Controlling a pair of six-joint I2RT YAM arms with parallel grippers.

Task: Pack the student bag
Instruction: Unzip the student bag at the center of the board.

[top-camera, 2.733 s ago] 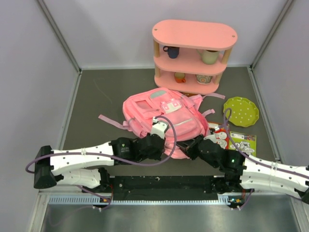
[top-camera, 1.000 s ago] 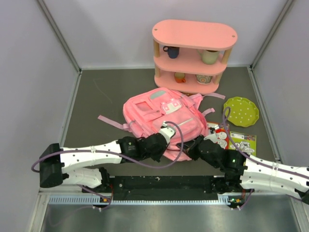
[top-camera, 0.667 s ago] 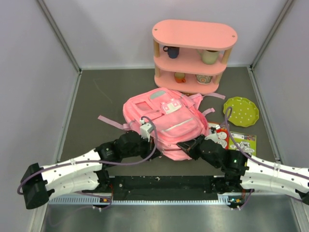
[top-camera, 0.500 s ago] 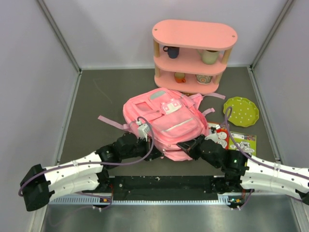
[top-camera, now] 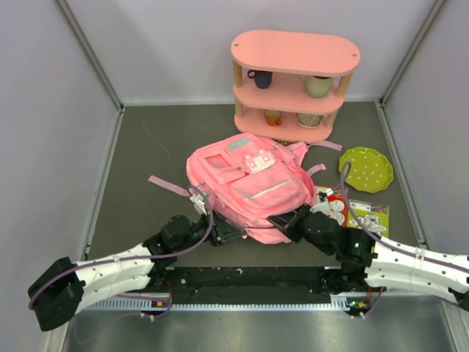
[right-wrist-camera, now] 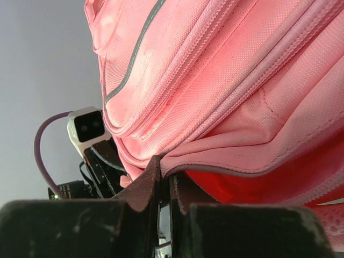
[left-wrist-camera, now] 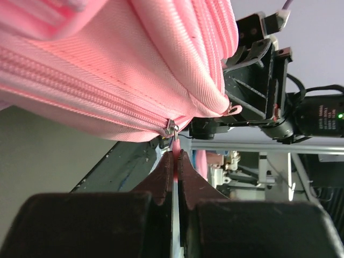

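The student bag (top-camera: 248, 185), a soft pink backpack, lies flat in the middle of the table. My left gripper (top-camera: 231, 234) is at its near left edge, shut on the small pink zipper pull (left-wrist-camera: 176, 146) that hangs from the metal slider (left-wrist-camera: 171, 128). My right gripper (top-camera: 282, 219) is at the near right edge, shut on a piped flap of the bag's fabric (right-wrist-camera: 215, 164). Under that flap the bag's reddish inside (right-wrist-camera: 242, 189) shows. In the left wrist view the bag (left-wrist-camera: 118, 64) fills the top and the right gripper (left-wrist-camera: 252, 70) shows behind it.
A rigid pink three-tier shelf (top-camera: 294, 82) with cups stands at the back. A green dotted plate (top-camera: 365, 169) lies at the right. Printed cards and a small red-and-white item (top-camera: 357, 211) lie by the right arm. A loose pink strap (top-camera: 170, 185) trails left of the bag.
My left gripper has turned almost on the spot at the bag's near edge, still shut on the zipper pull. The right gripper has stayed put.
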